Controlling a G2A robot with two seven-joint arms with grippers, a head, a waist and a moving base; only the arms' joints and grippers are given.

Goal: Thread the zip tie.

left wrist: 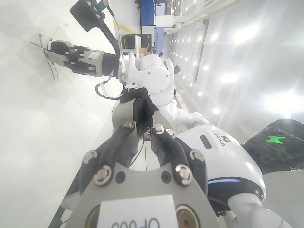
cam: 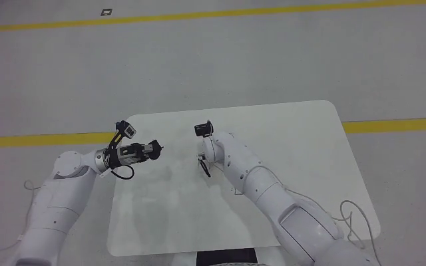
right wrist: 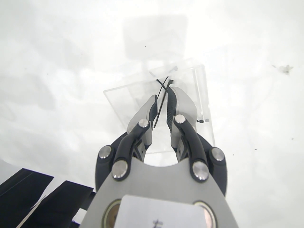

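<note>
A thin black zip tie (right wrist: pixel 163 87) lies crossed over itself on a clear acrylic plate (right wrist: pixel 123 100) on the white table (cam: pixel 299 146). My right gripper (right wrist: pixel 162 93) is down at the plate, open by a narrow gap, and one strand of the tie runs between its fingers. The left wrist view shows that gripper (left wrist: pixel 51 53) low over the plate (left wrist: pixel 28 53), with the tie (left wrist: pixel 51 69) sticking out on both sides. My left gripper (left wrist: pixel 143 100) hangs shut a short way to the left (cam: pixel 156 146), apart from the plate, with frayed black material at its fingertips.
The table's left edge runs just under my left arm. White tabletop stretches to the right of and behind the right arm (cam: pixel 266 186). Two dark flat panels (right wrist: pixel 35 191) show beside the right wrist.
</note>
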